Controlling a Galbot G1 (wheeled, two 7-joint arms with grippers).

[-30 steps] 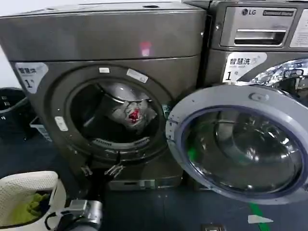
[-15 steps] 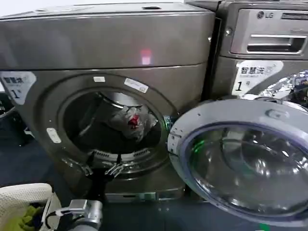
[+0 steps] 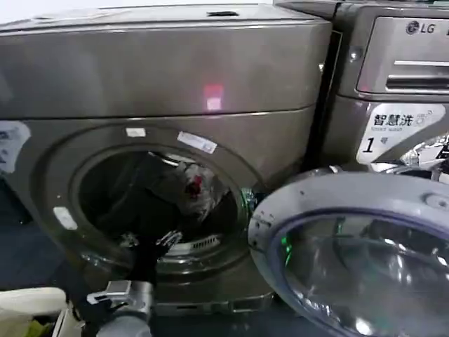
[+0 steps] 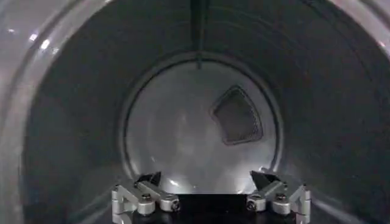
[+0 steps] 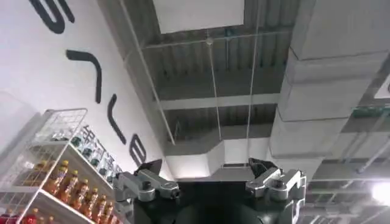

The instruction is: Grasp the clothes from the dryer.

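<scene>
LG machine (image 3: 393,84), bottle shelves (image 5: 55,176)

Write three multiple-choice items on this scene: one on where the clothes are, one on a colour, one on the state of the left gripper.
1. Where are the clothes?
A. inside the dryer drum
B. on the floor
C. on top of the dryer

2. What colour is the patch on the clothes?
A. blue
B. red
C. yellow

3. How is the left gripper?
A. shut on the clothes
B. open, holding nothing
C. shut on the door

Answers:
1 A, the bundle lies behind the round mouth.
2 B, a red spot shows on the pale fabric.
3 B, its fingers stand apart in the drum.
</scene>
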